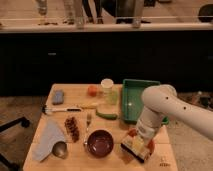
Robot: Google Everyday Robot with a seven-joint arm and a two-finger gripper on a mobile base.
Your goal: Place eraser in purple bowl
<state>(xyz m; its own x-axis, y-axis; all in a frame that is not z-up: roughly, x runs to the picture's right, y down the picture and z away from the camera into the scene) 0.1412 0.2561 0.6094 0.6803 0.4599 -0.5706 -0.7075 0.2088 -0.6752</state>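
The eraser [132,145], a tan-yellow block with a dark underside, sits tilted at the tip of my gripper [136,141], over the left rim of the orange-red bowl [149,145] at the table's front right. The gripper hangs from the white arm [160,107] that comes in from the right, and it is shut on the eraser. The purple bowl [100,143] stands empty just left of the eraser, at the front middle of the table.
A green tray [134,97] stands behind the arm. A pale cup [107,90], an orange fruit [92,90], a blue-grey pad [59,96], a white-handled tool [62,109], a green vegetable [106,115], a fork [88,120], a brown snack [72,128], a cloth [47,139] and a spoon [60,148] lie on the wooden table [115,162].
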